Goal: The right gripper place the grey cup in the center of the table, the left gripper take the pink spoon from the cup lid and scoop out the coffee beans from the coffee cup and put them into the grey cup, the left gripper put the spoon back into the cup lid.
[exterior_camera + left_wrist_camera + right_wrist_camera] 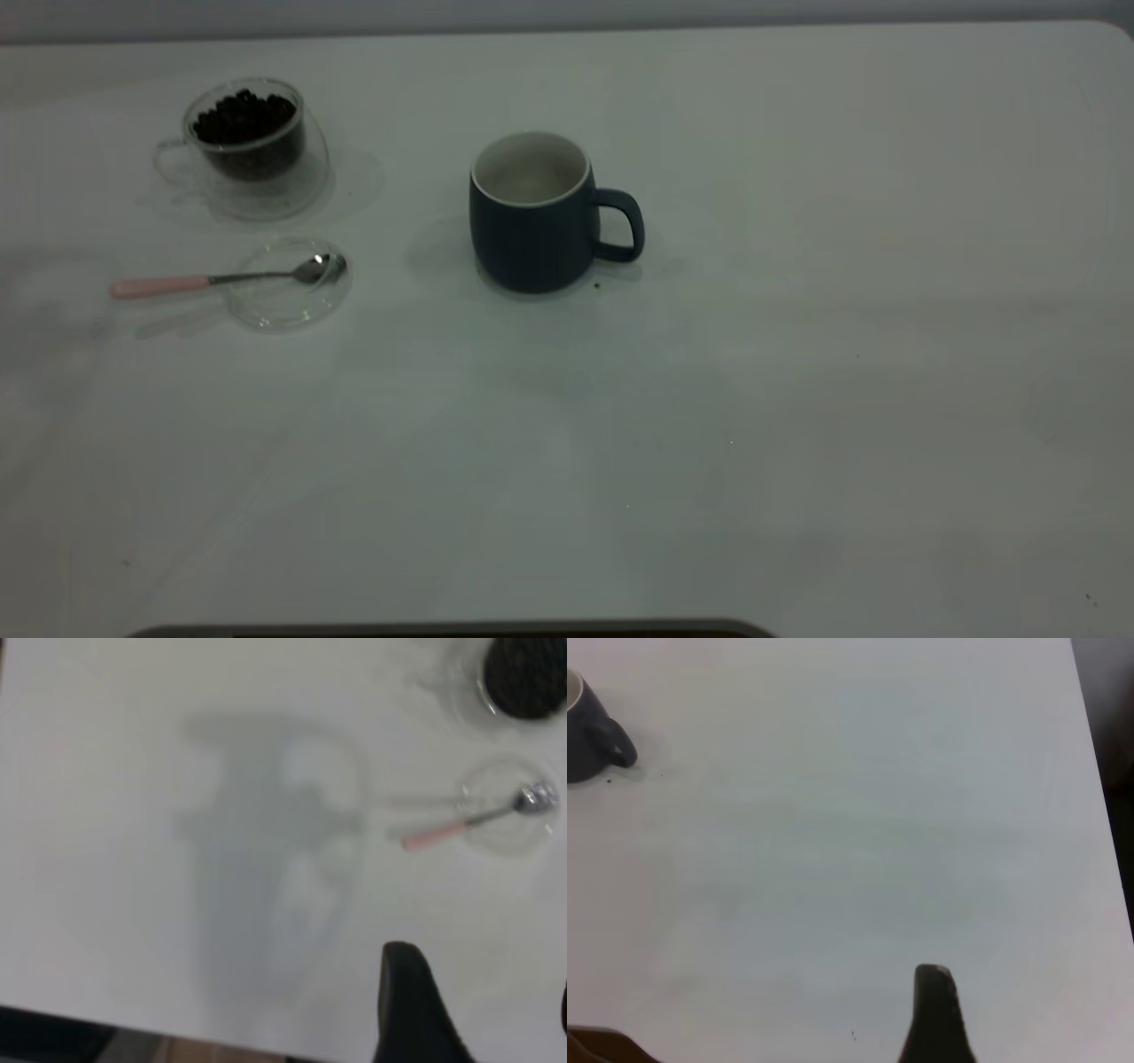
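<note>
The grey cup (532, 226) stands upright near the table's (797, 399) middle, handle to the right; its edge and handle (594, 735) show in the right wrist view. The coffee cup (252, 151) stands at the far left, holding coffee beans (244, 117). In front of it lies the cup lid (285, 285). The pink spoon (217, 281) has its bowl on the lid and its handle sticking out to the left. My left gripper (483, 979) hovers open and empty, away from the spoon (469, 819). My right gripper (1036, 1001) is open over bare table. Neither gripper appears in the exterior view.
A few dark specks lie by the grey cup's base (597, 285). The table's right edge (1099, 815) runs close to my right gripper. A dark strip (443, 631) lines the front edge.
</note>
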`<action>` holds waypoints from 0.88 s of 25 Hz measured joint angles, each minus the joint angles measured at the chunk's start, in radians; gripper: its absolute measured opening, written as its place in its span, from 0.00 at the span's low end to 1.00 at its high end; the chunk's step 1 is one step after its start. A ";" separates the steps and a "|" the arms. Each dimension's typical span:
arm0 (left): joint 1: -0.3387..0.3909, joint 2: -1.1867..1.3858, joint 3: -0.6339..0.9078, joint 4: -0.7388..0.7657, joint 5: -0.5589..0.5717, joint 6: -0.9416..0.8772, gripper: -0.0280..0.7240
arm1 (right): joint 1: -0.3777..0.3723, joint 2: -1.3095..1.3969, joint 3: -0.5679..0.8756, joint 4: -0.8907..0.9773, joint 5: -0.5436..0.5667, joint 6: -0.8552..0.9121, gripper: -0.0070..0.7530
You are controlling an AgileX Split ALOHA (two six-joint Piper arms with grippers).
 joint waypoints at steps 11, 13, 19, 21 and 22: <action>0.000 -0.333 0.374 -0.114 0.000 0.089 0.65 | 0.000 0.000 0.000 0.000 0.000 0.000 0.78; 0.000 -0.413 0.462 -0.154 0.000 0.184 0.65 | 0.000 0.000 0.000 0.000 0.000 0.000 0.78; 0.000 -0.694 0.701 -0.221 0.000 0.336 0.65 | 0.000 0.000 0.000 0.000 0.000 0.001 0.78; 0.000 -0.786 0.746 -0.228 0.001 0.341 0.65 | 0.000 0.000 0.000 0.000 0.000 0.001 0.78; 0.000 -0.837 0.766 -0.234 0.001 0.341 0.65 | 0.000 0.000 0.000 0.000 0.000 0.001 0.78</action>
